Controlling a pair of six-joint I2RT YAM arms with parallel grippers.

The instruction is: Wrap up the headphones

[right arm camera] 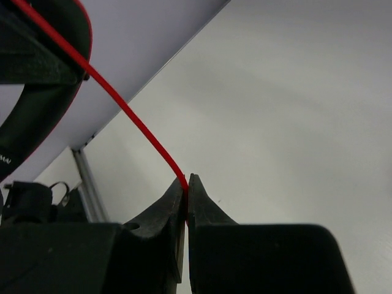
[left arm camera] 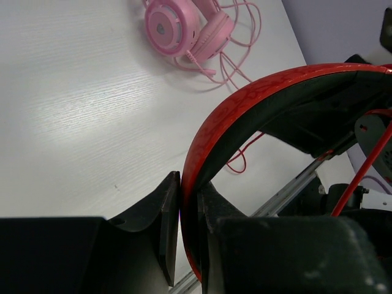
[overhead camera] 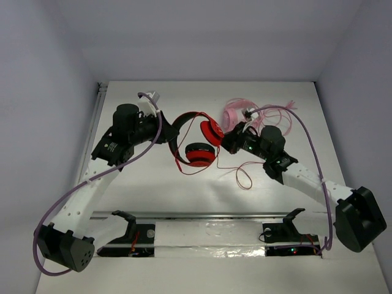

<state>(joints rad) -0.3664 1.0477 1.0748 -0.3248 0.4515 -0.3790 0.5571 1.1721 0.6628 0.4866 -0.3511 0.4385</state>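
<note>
The red headphones (overhead camera: 197, 141) are held up at the table's middle, one round cup (overhead camera: 199, 154) low and the other cup (overhead camera: 212, 130) to its right. My left gripper (overhead camera: 166, 133) is shut on the red headband (left arm camera: 211, 147), clamped between both fingers. My right gripper (overhead camera: 228, 143) is shut on the thin red cable (right arm camera: 131, 113), which runs taut up-left from the fingertips. The rest of the red cable (overhead camera: 244, 174) loops loose on the table below the right gripper.
Pink headphones (overhead camera: 236, 112) with a pink cable lie at the back right, just behind my right gripper; they also show in the left wrist view (left arm camera: 184, 24). A metal rail (overhead camera: 208, 215) crosses the table's near part.
</note>
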